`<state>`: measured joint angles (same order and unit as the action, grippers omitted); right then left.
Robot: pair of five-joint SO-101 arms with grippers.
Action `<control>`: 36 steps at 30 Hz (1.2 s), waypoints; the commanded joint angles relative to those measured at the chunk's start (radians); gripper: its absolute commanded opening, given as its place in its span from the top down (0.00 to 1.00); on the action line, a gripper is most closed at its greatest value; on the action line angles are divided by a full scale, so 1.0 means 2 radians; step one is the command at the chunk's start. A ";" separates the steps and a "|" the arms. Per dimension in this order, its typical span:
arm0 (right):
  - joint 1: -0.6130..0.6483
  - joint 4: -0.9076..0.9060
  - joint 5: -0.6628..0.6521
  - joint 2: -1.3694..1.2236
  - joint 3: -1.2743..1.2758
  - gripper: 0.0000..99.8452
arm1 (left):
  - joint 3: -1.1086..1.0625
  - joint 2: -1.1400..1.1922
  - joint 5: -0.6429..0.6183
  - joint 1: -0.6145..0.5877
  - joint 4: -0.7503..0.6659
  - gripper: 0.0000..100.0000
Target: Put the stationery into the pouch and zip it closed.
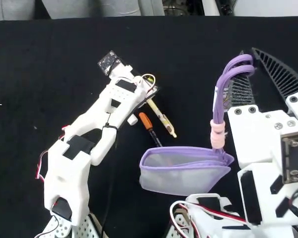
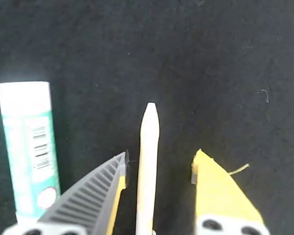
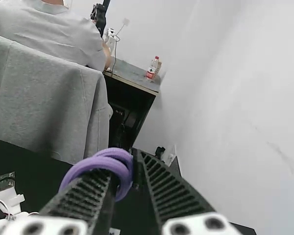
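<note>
— Right end effector (image 3: 135,155) is nearest, its ribbed jaws looming up close. What's it got?
— It's clenched on the pouch's purple strap (image 3: 104,165), and the strap stands straight up. The pouch (image 1: 181,176) sits on the black table (image 1: 39,74) beside that arm's base, with its mouth gaping wide.
— Anything inside?
— Can't tell from here.
— And the other arm?
— Left end effector (image 2: 159,156) is down at the table, farther back. Its jaws are released and straddle a cream pen (image 2: 148,142). The pen lies close to the grey jaw, with a gap on the yellow side.
— Other stationery?
— An orange pen (image 1: 146,122) lies just beside the cream one, its dark tip almost at the pouch's rim. A glue stick (image 2: 27,147) lies flat on the table beside the grey jaw.
</note>
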<state>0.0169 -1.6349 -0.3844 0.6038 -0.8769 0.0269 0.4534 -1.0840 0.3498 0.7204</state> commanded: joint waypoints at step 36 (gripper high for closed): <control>-0.008 -0.002 -0.005 0.004 0.003 0.99 | 0.059 -0.364 0.089 -0.099 0.081 0.97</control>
<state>0.0169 -1.6349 -0.3844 0.6038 -0.8769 0.2048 0.0038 -0.9889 0.0982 0.8830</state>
